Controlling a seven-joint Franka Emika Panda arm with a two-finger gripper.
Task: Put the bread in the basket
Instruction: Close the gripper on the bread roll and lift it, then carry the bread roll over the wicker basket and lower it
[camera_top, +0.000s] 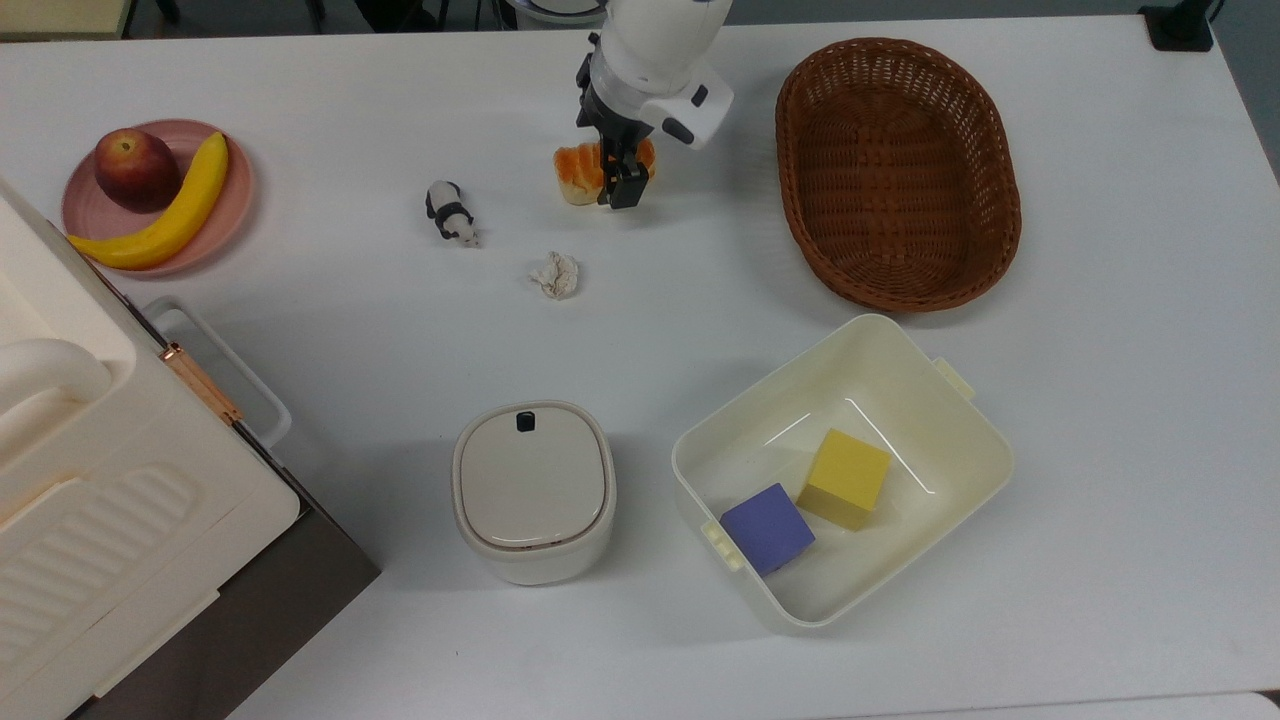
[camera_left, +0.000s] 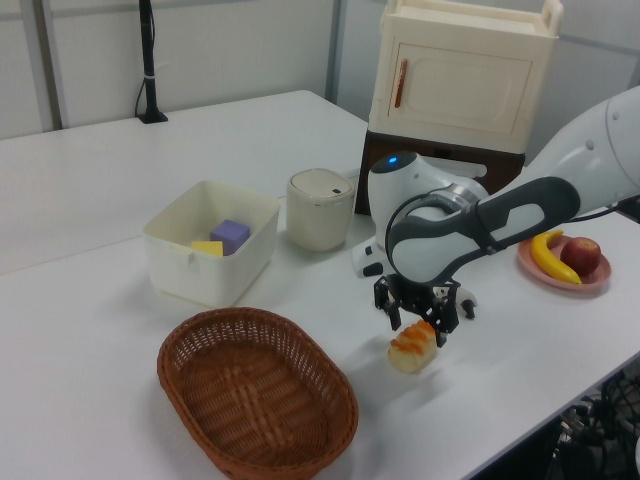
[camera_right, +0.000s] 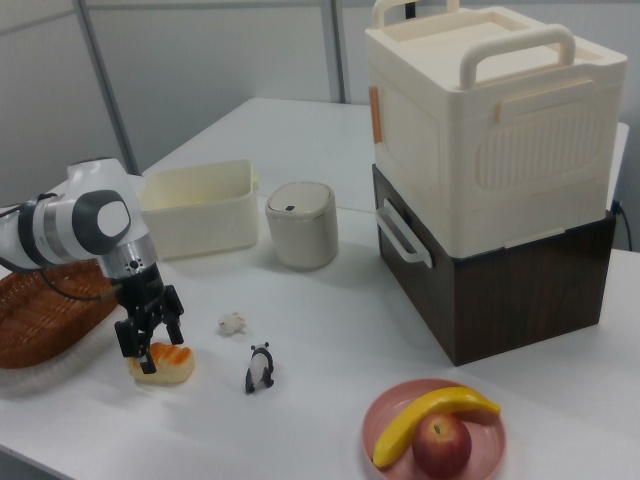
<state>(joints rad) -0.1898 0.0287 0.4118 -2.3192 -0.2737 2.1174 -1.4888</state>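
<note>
The bread (camera_top: 577, 174) is a small orange-topped loaf lying on the white table, left of the basket (camera_top: 795, 140) in the top view. My gripper (camera_top: 613, 173) stands open, lowered over the bread with a finger on each side of it. In the left view the gripper (camera_left: 418, 322) straddles the bread (camera_left: 410, 350), and the brown wicker basket (camera_left: 170, 352) lies empty toward the left view's left. In the right view the gripper (camera_right: 148, 343) is lowered around the bread (camera_right: 168, 365), with the basket (camera_right: 40, 310) at the left edge.
A toy panda (camera_top: 452, 212) and a crumpled paper ball (camera_top: 555, 275) lie near the bread. A cream bin (camera_top: 690, 455) holds a yellow and a purple cube. A lidded pot (camera_top: 533, 490), a pink plate (camera_top: 232, 215) of fruit and a stacked cabinet (camera_top: 90, 520) stand further off.
</note>
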